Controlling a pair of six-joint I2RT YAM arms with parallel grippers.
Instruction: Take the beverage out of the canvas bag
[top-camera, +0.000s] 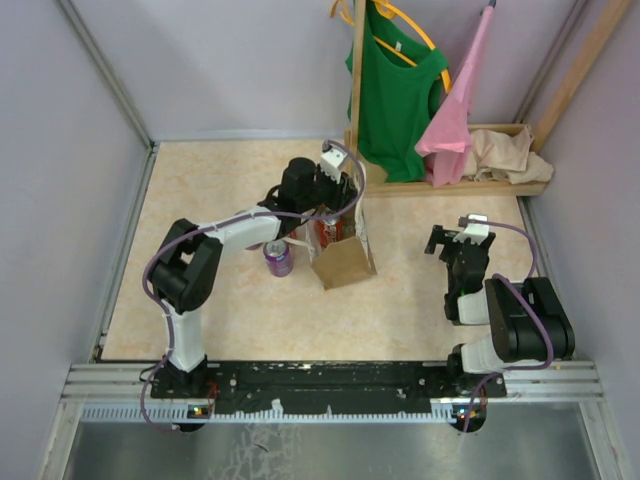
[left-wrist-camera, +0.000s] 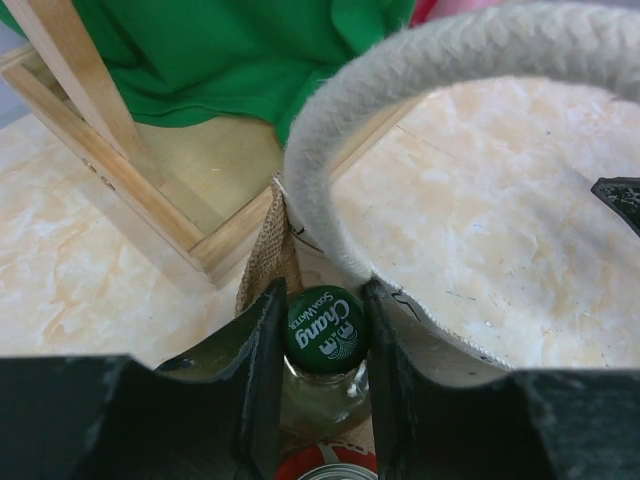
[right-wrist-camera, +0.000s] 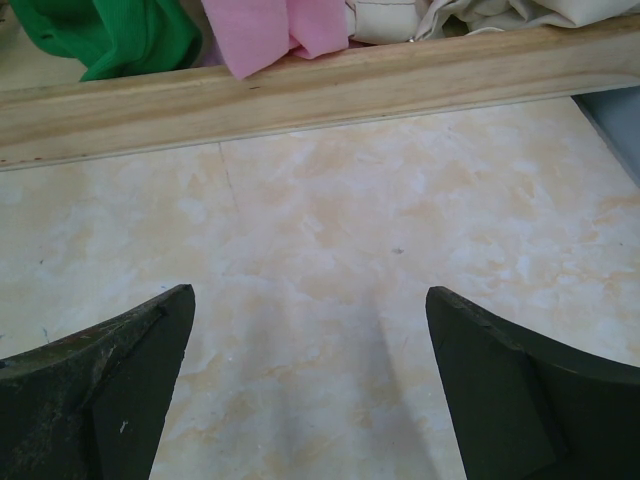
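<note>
1. The right tool hangs open over the table on the right side. It holds nothing and is well apart from the bag.
2. A purple can stands on the table just left of the canvas bag (so it is outside the bag, not in it).
3. The canvas bag stands upright near the middle of the table. The drink to take out is a glass bottle with a green cap. It stands upright inside the bag, and the top of a red can peeks out beside it.
4. The left tool sits at the mouth of the bag. Its two fingers are part open around the bottle's cap, one on each side. The white rope handle loops close around the far right side of the tool.
5. What matters most is that the bottle's long side runs straight up and down, and the bottle stands right under the left tool. The left arm is much nearer than the right. I think the next move is to close on the cap, then lift straight up, so the bottle clears the bag's edge and does not catch on the rope.
6. Far back stands a wooden rack with a green shirt hanging on it.
</note>
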